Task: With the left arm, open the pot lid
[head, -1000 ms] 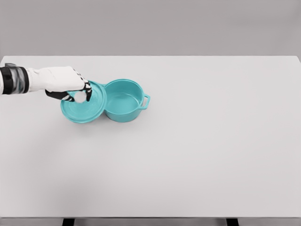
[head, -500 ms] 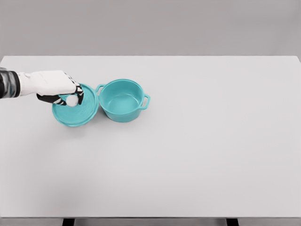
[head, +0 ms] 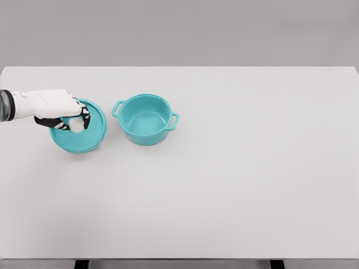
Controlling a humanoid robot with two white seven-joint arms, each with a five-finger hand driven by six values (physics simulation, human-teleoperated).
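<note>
A teal pot [head: 146, 119] with two side handles stands uncovered on the white table, its inside bare. To its left, apart from it, is the round teal lid [head: 84, 137] with a white knob [head: 75, 125]. My left hand [head: 72, 119] comes in from the left edge and is shut on that knob, fingers curled round it. The lid sits low over the table, slightly tilted; whether it touches the surface I cannot tell. The hand hides the lid's upper left part.
The white table [head: 235, 179] stretches wide to the right and toward the front edge. A grey wall runs behind its far edge. Nothing else stands on it.
My left hand has carried the lid leftward, away from the pot. A second ago the lid overlapped the pot's left rim; now a gap separates them. The pot has stayed put.
</note>
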